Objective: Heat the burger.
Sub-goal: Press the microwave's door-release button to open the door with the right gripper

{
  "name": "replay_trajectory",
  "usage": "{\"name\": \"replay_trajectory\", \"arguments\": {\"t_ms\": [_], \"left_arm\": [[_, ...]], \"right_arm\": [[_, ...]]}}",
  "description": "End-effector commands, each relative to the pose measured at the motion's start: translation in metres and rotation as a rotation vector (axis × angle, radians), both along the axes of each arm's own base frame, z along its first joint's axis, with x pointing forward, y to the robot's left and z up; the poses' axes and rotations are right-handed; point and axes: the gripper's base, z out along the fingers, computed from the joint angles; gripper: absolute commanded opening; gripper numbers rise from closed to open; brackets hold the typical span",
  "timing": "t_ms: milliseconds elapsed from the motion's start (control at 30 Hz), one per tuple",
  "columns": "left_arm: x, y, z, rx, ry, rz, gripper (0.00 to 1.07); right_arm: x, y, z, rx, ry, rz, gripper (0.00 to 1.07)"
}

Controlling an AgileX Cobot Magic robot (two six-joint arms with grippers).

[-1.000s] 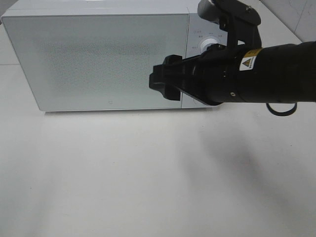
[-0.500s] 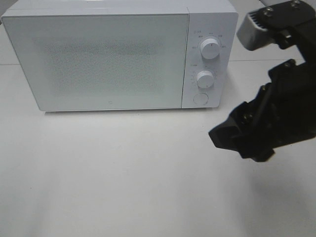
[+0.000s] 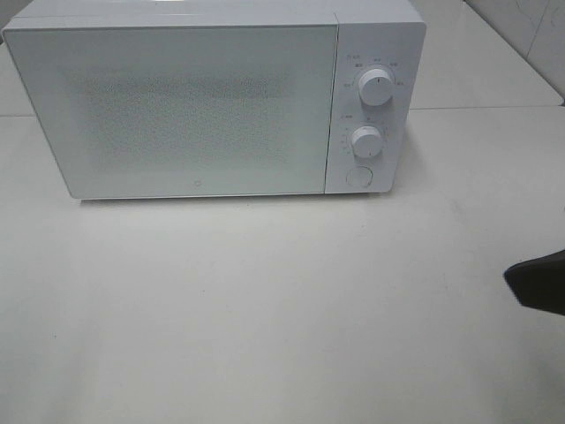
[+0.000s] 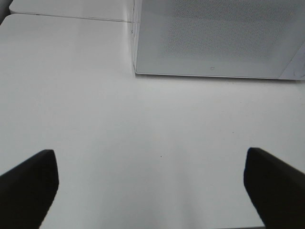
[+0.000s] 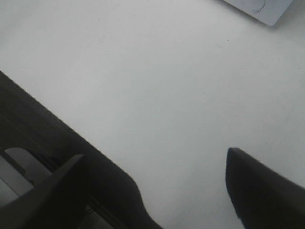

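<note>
Right pincer (image 5: pixel 155 160) has pulled back, first off the microwave (image 3: pixel 177 106) front, where it covered the control panel a sec ago, then away toward the right. Only a dark tip of it now shows at the right edge of the ext. view, high over the tabletop (image 3: pixel 265 309) and well apart from the oven. Microwave itself hasn't shifted.

Wrist view: right pincer's fingers stand well apart w/ bare tabletop btwn them and nothing gripped. A corner of the microwave w/ its round button sits far off at the frame's edge.

Left pincer (image 4: pixel 148 153) is spread wide, fingertips at opposite sides of its view, nothing btwn them but white tabletop. It faces the microwave's lower front edge from a distance and is out of the ext. view.

Microwave is white and stands at the back of the tabletop, door (image 3: pixel 185 110) shut flush. Its frosted, speckled window gives no look inside. Control panel is on the right: upper knob (image 3: pixel 376 88), lower knob (image 3: pixel 366 140), round button (image 3: pixel 357 176) below them.

Burger: can't be seen in any view. W/ the door shut and opaque, can't tell whether it's inside.
</note>
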Motion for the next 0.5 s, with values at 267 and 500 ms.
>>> {"name": "replay_trajectory", "arguments": {"t_ms": [267,500], "left_arm": [[-0.002,0.0,0.0,-0.011,-0.023,0.007,0.98],[-0.002,0.0,0.0,-0.011,-0.023,0.007,0.98]], "right_arm": [[-0.033,-0.055,-0.022,0.02,-0.155,-0.221,0.76],[-0.049,-0.075,-0.019,0.08,-0.263,-0.383,0.76]]}}
